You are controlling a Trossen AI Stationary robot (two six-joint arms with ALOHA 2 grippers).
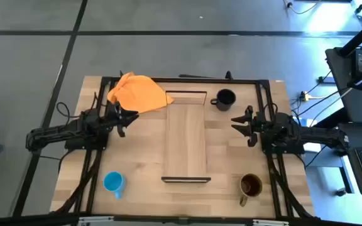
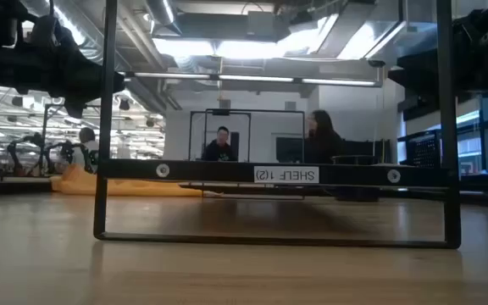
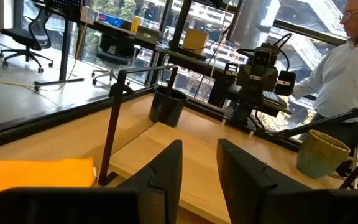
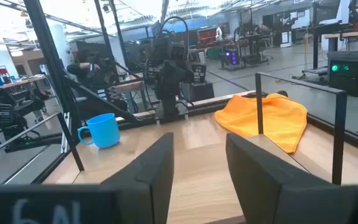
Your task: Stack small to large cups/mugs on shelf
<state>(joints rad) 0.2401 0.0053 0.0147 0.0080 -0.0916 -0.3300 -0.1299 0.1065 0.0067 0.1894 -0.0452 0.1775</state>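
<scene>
The shelf [image 1: 185,141] is a long light-wood board with dark end rails, lying mid-table; its near rail [image 2: 278,174] fills the low view. The glossy black mug [image 1: 224,99] stands past the shelf's far right corner. The brown-olive mug [image 1: 251,186] stands near the table's near right corner, and the small blue mug [image 1: 113,182] near its near left. My left gripper [image 1: 131,119] hovers open left of the shelf, with the black mug [image 3: 166,106] and olive mug [image 3: 321,154] ahead. My right gripper [image 1: 236,123] hovers open right of the shelf, facing the blue mug [image 4: 101,130].
An orange cloth [image 1: 137,93] lies crumpled at the shelf's far left corner, close to my left gripper. A dark frame [image 1: 187,80] runs around the tabletop's edges. People sit beyond the table in the low view [image 2: 220,144], and a person in a light shirt [image 3: 347,62] stands past the right side.
</scene>
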